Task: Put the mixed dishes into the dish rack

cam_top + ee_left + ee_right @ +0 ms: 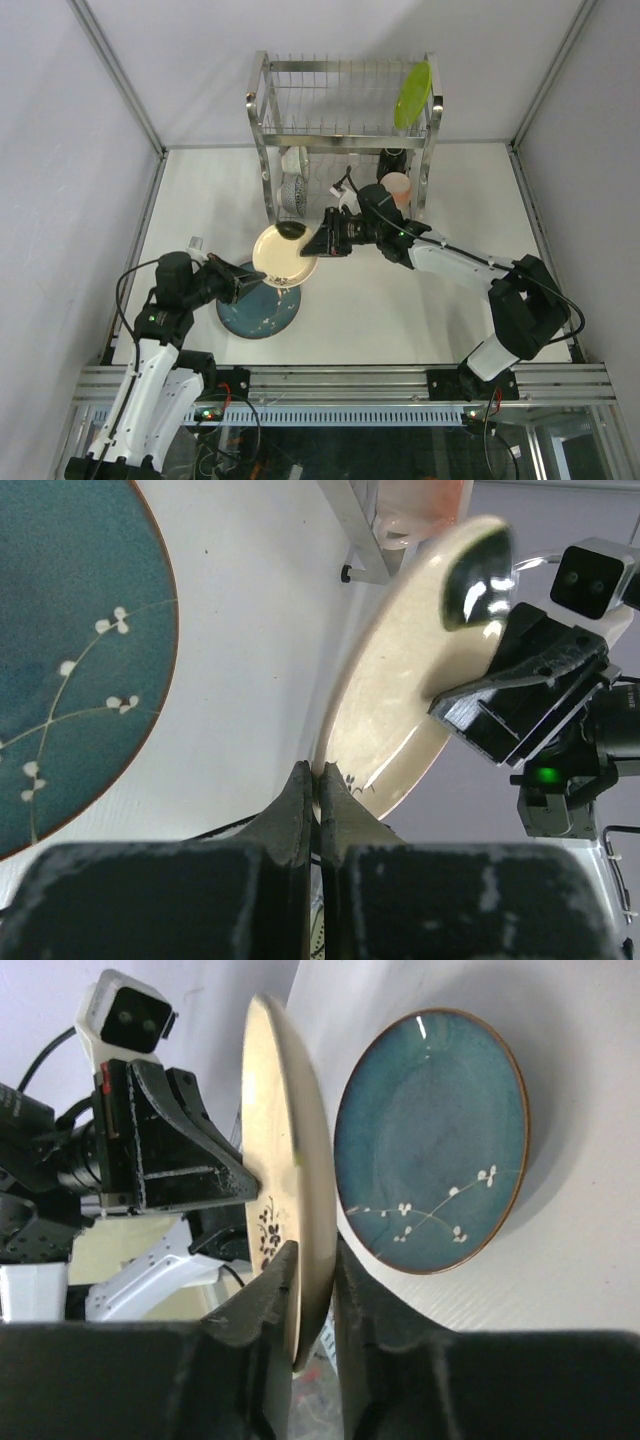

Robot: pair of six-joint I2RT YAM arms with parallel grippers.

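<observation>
1. Cream black-marked plate (282,258): held clear of the desk (400,300) between the two arms, in front of the dish rack (264,130). It is not in the rack. In the top view its near edge overlaps the far right rim of the large blue-grey plate (255,312). Both wrist views show it tilted steeply, almost edge-on. The dark glazed mark sits on the rim nearest the rack.

2. Left tool (258,283): closed on the near rim of the cream plate. In the left wrist view the two fingers (290,820) meet with only a thin gap, and the plate edge enters at their tips.

3. Right tool (318,243): clamped on the opposite side of the same plate. In the right wrist view one finger (265,1300) lies on the decorated face beside a small black floral print, and the other lies on the back.

4. Large blue-grey plate: lying flat on the desk, face up, with a white blossom-branch motif. Neither tool touches it.

5. Dish rack, loaded items:
   - Upper tier, right end: lime-green plate (412,95), standing on edge.
   - Lower tier, right: pink mug (398,186).
   - Lower tier, left: black-and-white patterned bowl (293,193).
   - Other items on the lower tier are too obscured to identify.
</observation>
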